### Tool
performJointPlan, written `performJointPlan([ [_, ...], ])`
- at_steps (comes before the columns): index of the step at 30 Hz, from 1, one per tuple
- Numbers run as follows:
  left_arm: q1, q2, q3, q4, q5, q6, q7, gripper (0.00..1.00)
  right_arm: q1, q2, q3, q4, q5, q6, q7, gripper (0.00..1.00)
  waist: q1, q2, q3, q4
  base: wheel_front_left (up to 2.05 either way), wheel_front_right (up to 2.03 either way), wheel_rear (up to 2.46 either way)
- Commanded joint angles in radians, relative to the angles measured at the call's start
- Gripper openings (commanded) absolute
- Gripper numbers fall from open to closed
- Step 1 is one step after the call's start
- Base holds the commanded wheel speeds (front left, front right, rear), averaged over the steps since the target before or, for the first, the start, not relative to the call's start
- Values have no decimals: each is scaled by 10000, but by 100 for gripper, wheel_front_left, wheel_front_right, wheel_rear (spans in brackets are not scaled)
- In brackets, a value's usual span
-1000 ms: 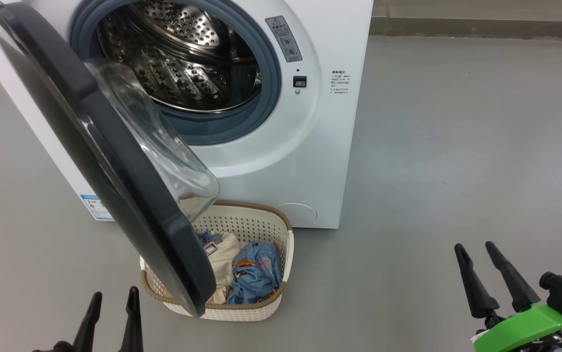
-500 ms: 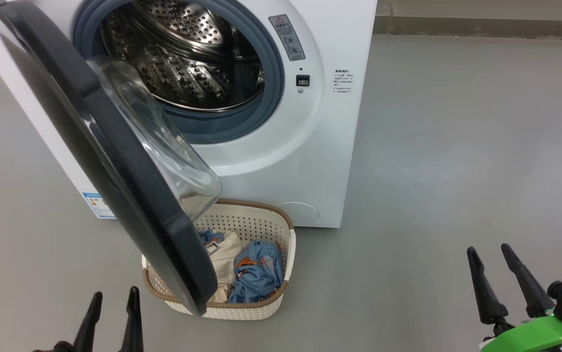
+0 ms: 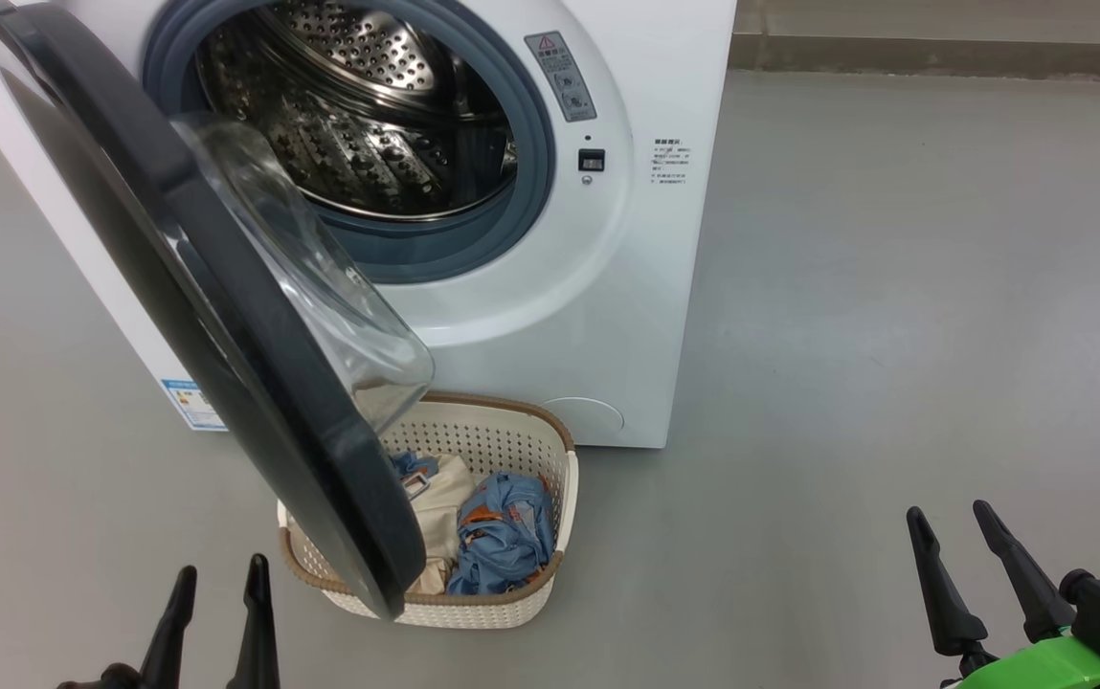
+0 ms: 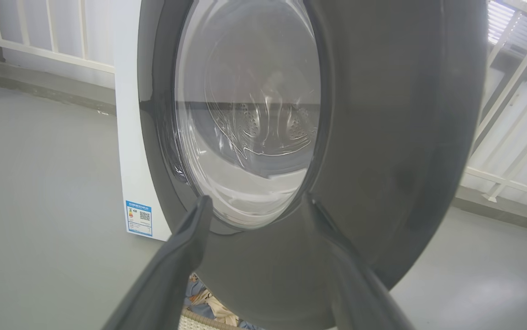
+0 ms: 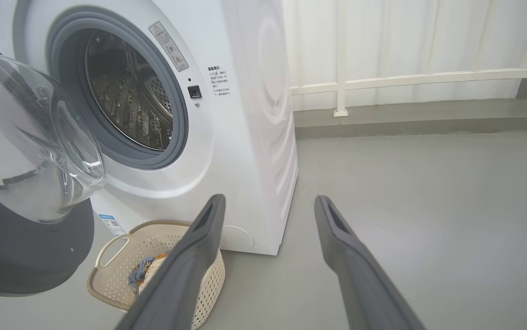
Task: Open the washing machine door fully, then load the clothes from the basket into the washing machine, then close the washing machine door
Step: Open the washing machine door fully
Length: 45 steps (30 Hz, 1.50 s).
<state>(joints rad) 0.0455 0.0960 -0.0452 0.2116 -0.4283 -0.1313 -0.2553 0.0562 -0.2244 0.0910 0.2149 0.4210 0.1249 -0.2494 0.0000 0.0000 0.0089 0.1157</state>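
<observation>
Clothes (image 3: 502, 531): soft, light, limp. They lie in the basket (image 3: 492, 440) on the floor, near side of the washing machine (image 3: 550, 316), left part under the half-open washing machine door (image 3: 224, 325). I judge the raised blue fold the best place to pinch.
My left gripper (image 3: 224, 566) and right gripper (image 3: 948, 511): fingers apart, empty.
Left wrist view adds the door's glossy outer face; right wrist view adds a basket handle.

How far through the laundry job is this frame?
Done: washing machine door swung open, though it overhangs the basket. In hand: nothing; left claw and right claw are open and empty. Left: clothes lie in the basket, the drum is bare, door needs closing.
</observation>
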Motion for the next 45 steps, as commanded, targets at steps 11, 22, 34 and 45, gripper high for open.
performJointPlan([
  [11, -586, -174, 818, -1467, 313, 6, -65, 0, -23, -136, 98, -230, -65, 58, -124, 100, 0, 0, 20, 87, 0, 0, 0],
  [22, -483, -385, -238, -5319, 1454, 7, -65, 0, -41, -141, 164, -241, -73, 58, -124, 100, 0, 0, 46, 119, 0, 0, 0],
  [34, -1078, -453, -3162, -4136, 359, 87, -1, 0, -187, -135, 377, -223, -110, 58, -124, 100, 0, 0, 140, -58, 0, 0, 0],
  [45, -1596, -456, -3212, -2001, -704, 292, -60, 0, -244, -76, 545, -182, -43, 58, -124, 100, 0, 0, 80, -257, 0, 0, 0],
])
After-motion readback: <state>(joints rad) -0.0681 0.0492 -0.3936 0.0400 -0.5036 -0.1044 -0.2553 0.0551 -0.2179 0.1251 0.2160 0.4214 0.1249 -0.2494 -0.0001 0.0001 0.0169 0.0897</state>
